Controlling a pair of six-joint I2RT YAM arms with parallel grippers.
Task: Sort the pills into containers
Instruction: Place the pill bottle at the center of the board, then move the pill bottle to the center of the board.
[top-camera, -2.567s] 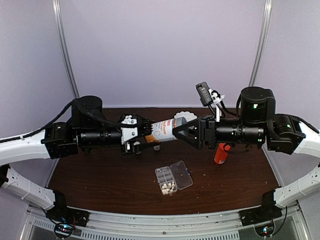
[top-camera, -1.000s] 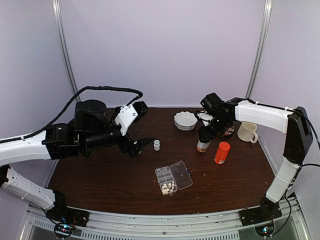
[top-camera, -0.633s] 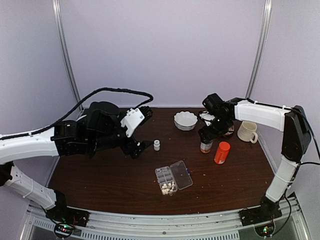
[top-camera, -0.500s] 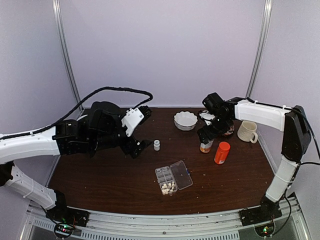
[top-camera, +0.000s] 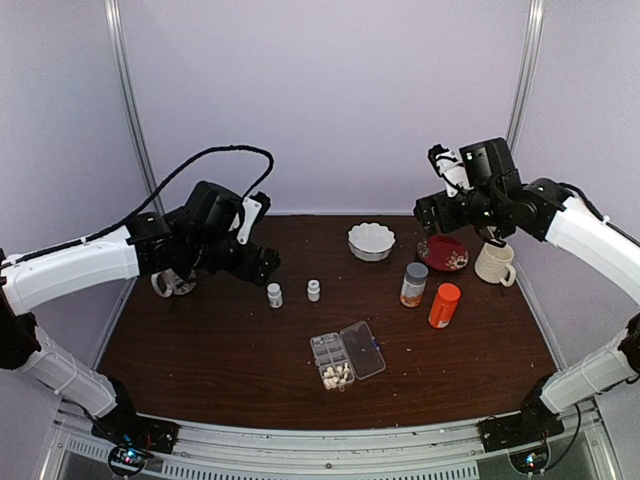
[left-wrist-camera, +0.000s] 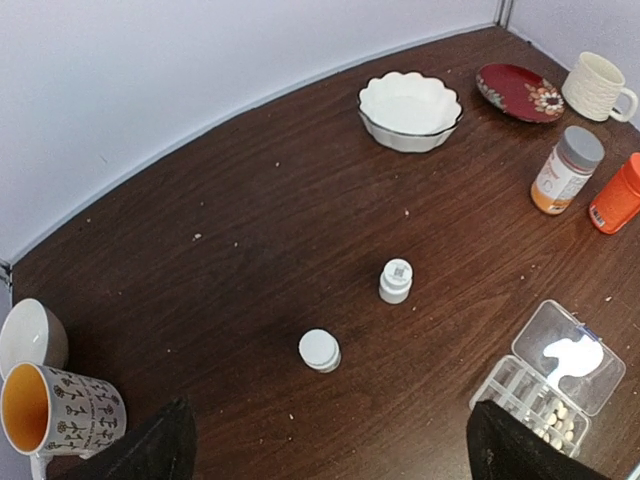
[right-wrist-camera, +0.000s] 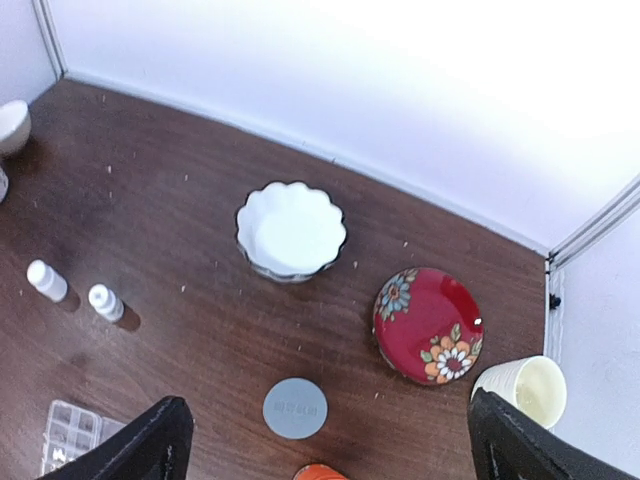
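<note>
The left gripper (left-wrist-camera: 326, 446) and right gripper (right-wrist-camera: 328, 446) hang spread wide, empty. Below and between them, pills (top-camera: 337, 376) fill only a few organiser cells (top-camera: 324, 349). Most of the sorting looks undone.

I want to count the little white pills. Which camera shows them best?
The left wrist view: the pills show as separate pellets in the organiser box's cells. The top external view shows only a pale cluster. The right wrist view catches just a corner of the box, no pills discernible.
</note>
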